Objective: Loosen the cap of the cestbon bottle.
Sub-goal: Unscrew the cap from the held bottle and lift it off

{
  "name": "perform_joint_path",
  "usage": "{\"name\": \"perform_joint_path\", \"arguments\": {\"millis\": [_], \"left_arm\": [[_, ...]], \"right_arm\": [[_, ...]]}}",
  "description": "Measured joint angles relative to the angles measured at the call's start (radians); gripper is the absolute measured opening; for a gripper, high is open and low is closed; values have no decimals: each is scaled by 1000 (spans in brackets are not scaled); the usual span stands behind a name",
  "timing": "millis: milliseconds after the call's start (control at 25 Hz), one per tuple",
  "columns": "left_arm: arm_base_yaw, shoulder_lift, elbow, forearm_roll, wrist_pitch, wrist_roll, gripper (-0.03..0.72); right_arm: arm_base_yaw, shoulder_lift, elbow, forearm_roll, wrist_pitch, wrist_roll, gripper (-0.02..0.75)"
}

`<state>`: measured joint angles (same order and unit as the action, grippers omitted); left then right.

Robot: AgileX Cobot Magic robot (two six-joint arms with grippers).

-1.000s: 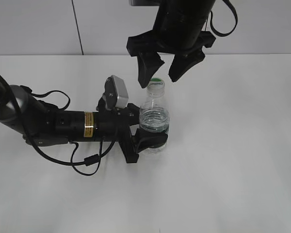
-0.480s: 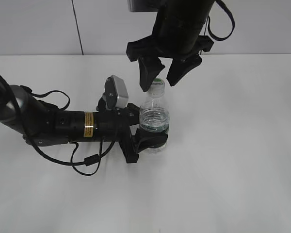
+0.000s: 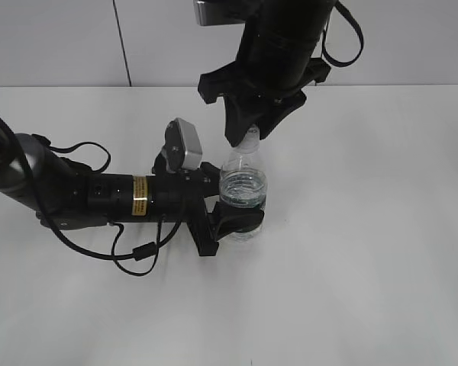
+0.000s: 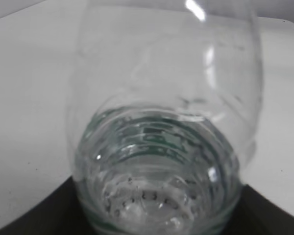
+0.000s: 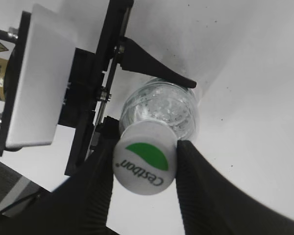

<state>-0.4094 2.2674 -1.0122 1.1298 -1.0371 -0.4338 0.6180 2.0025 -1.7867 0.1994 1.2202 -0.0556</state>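
Note:
The clear cestbon bottle (image 3: 243, 188) stands upright on the white table, with water in it and a dark green label band low down. My left gripper (image 3: 227, 198) comes in from the left and is shut on the bottle's body; in the left wrist view the bottle (image 4: 161, 147) fills the frame between the dark jaws of the left gripper (image 4: 157, 218). My right gripper (image 3: 248, 136) hangs straight above and is shut on the white cap (image 5: 144, 164), which has a green half-circle and "Cestbon" lettering. One ribbed finger (image 5: 95, 191) presses each side of it.
The left arm (image 3: 84, 194) lies low across the table's left side with a looped cable (image 3: 137, 255). Its white camera block (image 3: 185, 145) sits just left of the bottle neck. A grey wall (image 3: 61, 38) runs behind the table.
The right gripper's fingers, open astride the cap a second ago, have closed onto it. The left gripper and the bottle have not moved.

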Motion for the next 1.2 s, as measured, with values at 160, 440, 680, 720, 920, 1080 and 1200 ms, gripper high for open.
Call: {"name": "perform_joint_path", "arguments": {"millis": [160, 440, 680, 720, 920, 1080, 1200], "left_arm": [[0, 0, 0, 0, 0, 0, 412], [0, -1, 0, 3, 1, 1, 412], [0, -3, 0, 6, 6, 1, 412], [0, -3, 0, 6, 6, 1, 412], [0, -3, 0, 6, 6, 1, 412], [0, -3, 0, 6, 6, 1, 412], [0, -3, 0, 6, 7, 0, 412]], "right_arm": [[0, 0, 0, 5, 0, -167, 295], [0, 0, -2, 7, -1, -820, 295], [0, 0, -3, 7, -1, -1132, 295], [0, 0, -3, 7, -1, -1151, 295], [0, 0, -3, 7, -1, -1175, 295], [0, 0, -3, 7, -1, -1179, 316], [0, 0, -2, 19, -1, -1180, 410]]}}
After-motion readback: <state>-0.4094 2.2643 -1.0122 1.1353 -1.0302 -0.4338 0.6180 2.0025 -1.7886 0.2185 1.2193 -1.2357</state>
